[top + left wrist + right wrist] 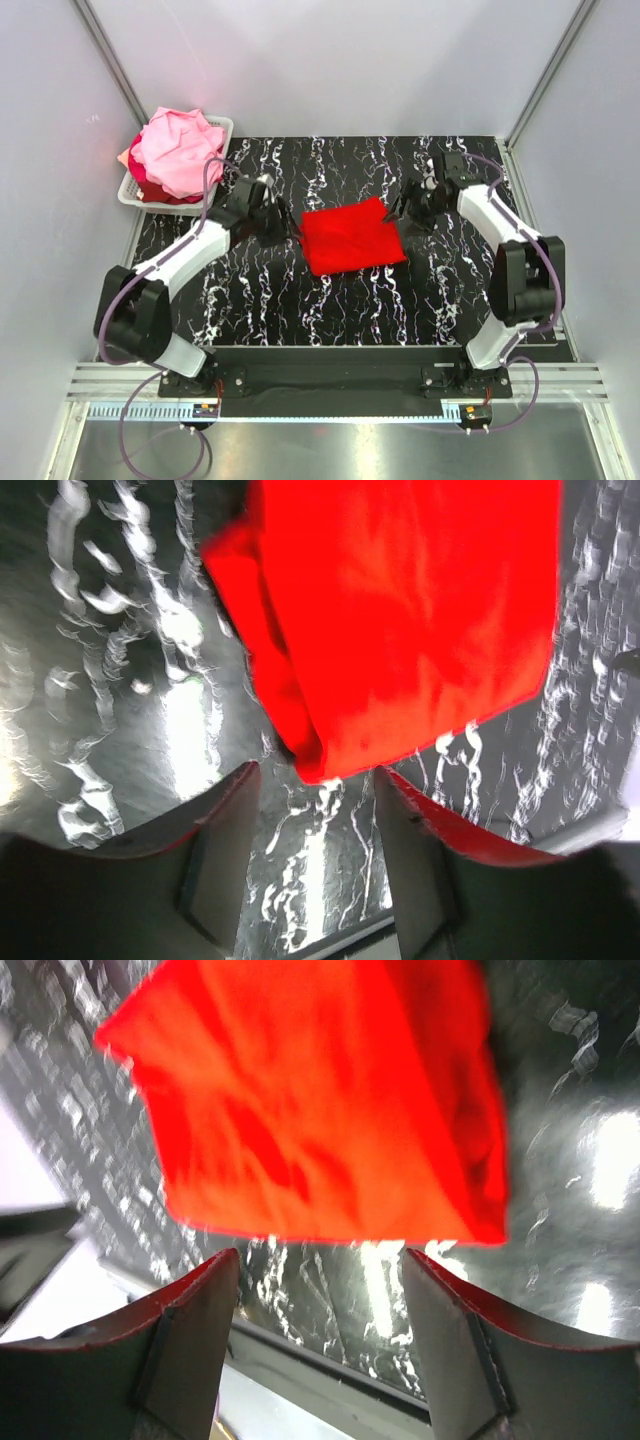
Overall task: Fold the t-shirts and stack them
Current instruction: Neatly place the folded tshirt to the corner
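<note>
- While both arms reach in from the near edge of the marbled table (250,310), neither has anything in hand.
- Mid-table: the red t-shirt (352,236) lies folded into a flat rectangle between the two grippers. Its long axis runs left to right, with the right end skewed slightly away from the bases.
- At the shirt's left edge: the left gripper (288,230) sits just beside the cloth, jaws parted and the gap bare. Its wrist view puts a shirt corner straight ahead, just past the fingertips (225,820) and not between them.
- At the shirt's far right corner: the right gripper (400,212) sits just beside the cloth, jaws spread wide and holding nothing. Its wrist view shows the folded edge ahead, clear of both fingers.
- Far left corner: the white slotted basket (225,128) stands well apart from the folded shirt. A crumpled pink t-shirt (180,145) is heaped on top, with peach cloth (125,157) at its left rim.
- Judgement: the red one looks unfinished. The next garment lies away and to the left of both grippers, and the left arm is nearer, so the later reach is likely its job.
</note>
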Robot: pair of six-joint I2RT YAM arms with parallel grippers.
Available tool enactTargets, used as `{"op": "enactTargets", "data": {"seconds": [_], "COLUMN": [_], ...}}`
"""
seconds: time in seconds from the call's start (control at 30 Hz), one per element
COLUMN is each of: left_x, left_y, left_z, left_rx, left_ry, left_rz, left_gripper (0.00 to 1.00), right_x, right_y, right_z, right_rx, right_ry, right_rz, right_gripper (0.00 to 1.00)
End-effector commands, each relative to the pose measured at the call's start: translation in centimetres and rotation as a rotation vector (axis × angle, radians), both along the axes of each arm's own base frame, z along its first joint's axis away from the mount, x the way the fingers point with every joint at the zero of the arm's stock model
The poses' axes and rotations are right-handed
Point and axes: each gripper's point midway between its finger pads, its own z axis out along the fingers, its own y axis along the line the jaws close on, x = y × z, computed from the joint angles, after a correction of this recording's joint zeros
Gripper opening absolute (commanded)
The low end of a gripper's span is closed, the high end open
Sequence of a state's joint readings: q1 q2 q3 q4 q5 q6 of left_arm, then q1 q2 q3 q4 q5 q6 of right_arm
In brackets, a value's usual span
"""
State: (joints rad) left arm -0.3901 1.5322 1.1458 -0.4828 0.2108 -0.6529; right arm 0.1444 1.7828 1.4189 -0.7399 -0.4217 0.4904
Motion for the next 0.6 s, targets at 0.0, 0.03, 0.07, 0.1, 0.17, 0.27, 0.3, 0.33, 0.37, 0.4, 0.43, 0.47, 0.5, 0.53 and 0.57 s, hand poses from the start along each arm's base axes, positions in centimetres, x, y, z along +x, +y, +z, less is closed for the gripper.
{"op": "enactTargets", "data": {"seconds": [0.0,0.03,0.07,0.1,0.17,0.27,0.3,0.33,0.37,0.4,0.43,0.47,0.5,0.53,0.57], "left_x": [-0.1,-0.4,-0.8,-1.3,-1.4,-1.9,-2.0,-2.0,-2.1,-2.2,-2.2,-2.4,-2.4,-2.4,-2.7], "left_y": [-3.0,-3.2,-3.4,-3.7,-4.4,-5.2,-5.3,-5.5,-5.9,-6.0,-6.1,-6.4,-6.5,-6.6,-6.7], "left_z": [1.0,0.9,0.5,-0.1,-0.2,-0.8,-1.2,-1.3,-1.6,-1.9,-2.2,-2.7,-3.0,-3.2,-3.7], "left_rx": [-0.207,-0.224,-0.228,-0.230,-0.242,-0.253,-0.248,-0.248,-0.245,-0.238,-0.233,-0.223,-0.216,-0.213,-0.195], "left_ry": [-0.156,-0.169,-0.177,-0.185,-0.216,-0.231,-0.227,-0.228,-0.226,-0.225,-0.223,-0.213,-0.214,-0.214,-0.205], "left_rz": [-0.084,-0.090,-0.099,-0.110,-0.125,-0.142,-0.138,-0.140,-0.145,-0.144,-0.144,-0.149,-0.145,-0.146,-0.148], "left_gripper": [0.57,0.60,0.65,0.68,0.71,0.73,0.73,0.74,0.74,0.74,0.74,0.74,0.73,0.73,0.73], "right_x": [-1.6,-1.7,-3.4,-3.6,-5.5,-7.0,-7.0,-7.7,-7.9,-7.8,-8.2,-8.3,-8.0,-8.3,-8.3], "right_y": [2.8,3.0,3.3,3.6,3.6,4.0,4.2,4.1,4.2,4.3,4.3,4.3,4.4,4.5,4.5], "right_z": [3.1,3.3,1.7,2.6,0.8,-0.5,-0.6,-1.7,-2.1,-2.3,-3.1,-3.3,-3.6,-4.0,-4.1], "right_rx": [0.171,0.192,0.218,0.245,0.270,0.308,0.317,0.318,0.320,0.324,0.326,0.328,0.333,0.335,0.339], "right_ry": [-0.168,-0.212,-0.174,-0.232,-0.197,-0.209,-0.234,-0.213,-0.208,-0.220,-0.202,-0.199,-0.216,-0.207,-0.205], "right_rz": [0.079,0.093,0.106,0.112,0.104,0.110,0.116,0.116,0.118,0.121,0.120,0.119,0.120,0.122,0.121], "right_gripper": [0.74,0.74,0.75,0.76,0.77,0.77,0.78,0.78,0.78,0.78,0.78,0.77,0.77,0.77,0.77]}}
